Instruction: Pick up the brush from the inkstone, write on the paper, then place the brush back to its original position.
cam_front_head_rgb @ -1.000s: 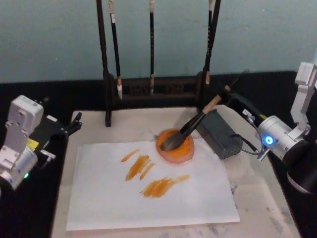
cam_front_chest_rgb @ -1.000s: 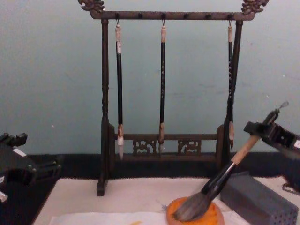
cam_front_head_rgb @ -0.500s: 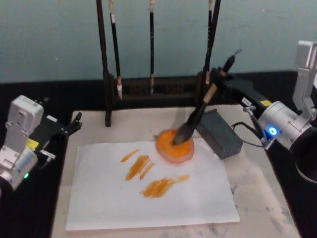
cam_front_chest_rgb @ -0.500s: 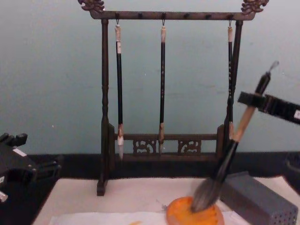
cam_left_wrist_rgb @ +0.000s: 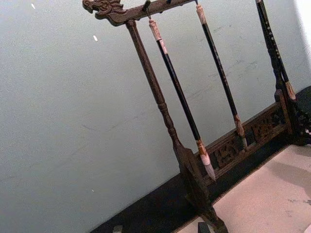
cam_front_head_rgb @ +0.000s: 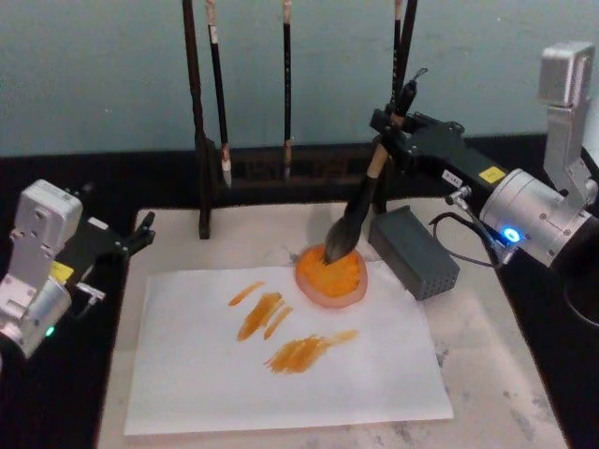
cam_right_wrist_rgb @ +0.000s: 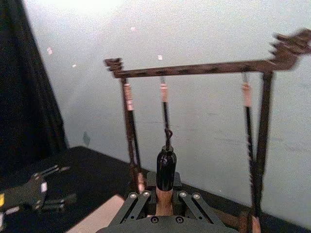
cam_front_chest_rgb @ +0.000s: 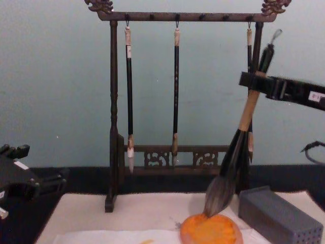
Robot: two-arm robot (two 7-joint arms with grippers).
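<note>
The paper (cam_front_head_rgb: 206,374) lay flat with orange strokes (cam_front_head_rgb: 298,353) on it, but those were there already; the writing was still to come. The left gripper (cam_front_head_rgb: 138,236) sat idle off to the side. The right gripper (cam_front_head_rgb: 388,126) was pinched tight on the brush (cam_front_head_rgb: 360,210) near its top. The brush stood almost straight up, its hairy tip just touching the inkstone (cam_front_head_rgb: 323,288). Left to do, I think: write on the paper, then lay the brush back on the inkstone and let go.

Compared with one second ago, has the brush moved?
Yes. The brush, in the right gripper, tipped more upright and rose; its cap now reaches near the rack's top bar.
</note>
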